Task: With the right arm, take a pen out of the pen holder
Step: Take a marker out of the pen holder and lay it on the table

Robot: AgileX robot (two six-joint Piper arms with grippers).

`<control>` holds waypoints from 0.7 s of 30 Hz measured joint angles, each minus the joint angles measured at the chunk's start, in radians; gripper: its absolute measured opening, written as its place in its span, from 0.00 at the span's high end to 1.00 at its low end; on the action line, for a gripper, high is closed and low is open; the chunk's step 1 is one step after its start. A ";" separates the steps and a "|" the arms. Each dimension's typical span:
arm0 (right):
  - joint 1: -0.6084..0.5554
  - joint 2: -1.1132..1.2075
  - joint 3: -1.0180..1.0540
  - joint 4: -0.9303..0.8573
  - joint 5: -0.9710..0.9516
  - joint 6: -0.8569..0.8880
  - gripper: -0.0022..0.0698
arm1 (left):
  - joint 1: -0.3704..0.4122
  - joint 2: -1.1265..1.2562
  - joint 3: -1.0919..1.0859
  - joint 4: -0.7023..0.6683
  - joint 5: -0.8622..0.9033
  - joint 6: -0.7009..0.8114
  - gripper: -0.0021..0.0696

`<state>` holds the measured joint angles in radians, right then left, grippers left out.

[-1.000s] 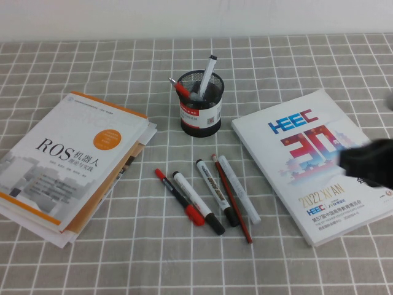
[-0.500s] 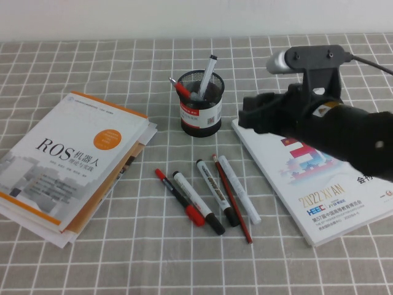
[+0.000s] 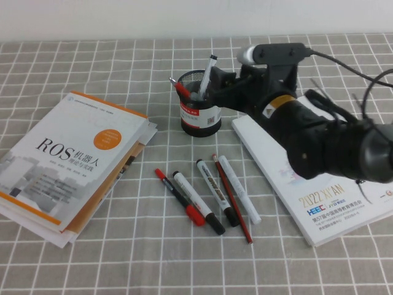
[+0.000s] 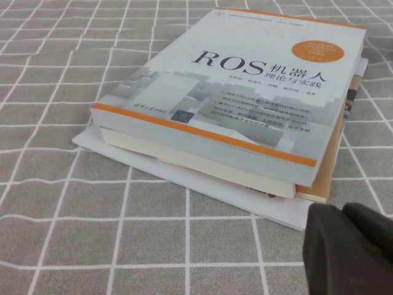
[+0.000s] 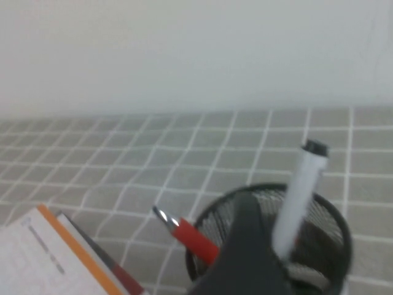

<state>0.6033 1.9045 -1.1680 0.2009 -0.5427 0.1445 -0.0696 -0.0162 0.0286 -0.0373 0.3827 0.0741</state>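
High view: we see the right gripper point(image 3: 217, 89), jaws apart, at 3 o'clock of the holder point(image 3: 199, 117), beside a white pen point(image 3: 209, 69); left gripper point(image 4: 350, 252), out of frame, near the books point(image 4: 233, 110).

Grey cloth point(image 3: 123, 270) gridded in white — black mesh pen holder point(image 3: 200, 120), red pen point(image 3: 181, 89), white pen point(image 3: 209, 69), orange-trimmed book point(image 3: 73, 153).

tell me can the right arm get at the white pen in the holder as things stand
Probably yes: the right tool sits just beside the pen holder, and the white pen sticks up uncovered. The left tool is parked by the ROS book.
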 joint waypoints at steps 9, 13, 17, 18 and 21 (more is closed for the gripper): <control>0.002 0.162 -0.118 -0.039 -0.156 0.040 0.35 | 0.000 0.000 0.000 0.000 0.000 0.000 0.98; 0.002 0.214 -0.172 -0.042 -0.163 0.041 0.35 | 0.000 0.000 0.000 0.000 0.000 0.000 0.98; 0.002 0.253 -0.224 -0.039 -0.164 0.041 0.35 | 0.000 0.000 0.000 0.000 0.000 0.000 0.98; 0.002 0.260 -0.238 -0.030 -0.159 0.041 0.35 | 0.000 0.000 0.000 0.000 0.000 0.000 0.98; -0.006 0.277 -0.272 -0.004 -0.134 0.043 0.35 | 0.000 0.000 0.000 0.000 0.000 0.000 0.98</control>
<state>0.5977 2.1816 -1.4402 0.1969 -0.6764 0.1873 -0.0696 -0.0162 0.0286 -0.0373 0.3827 0.0741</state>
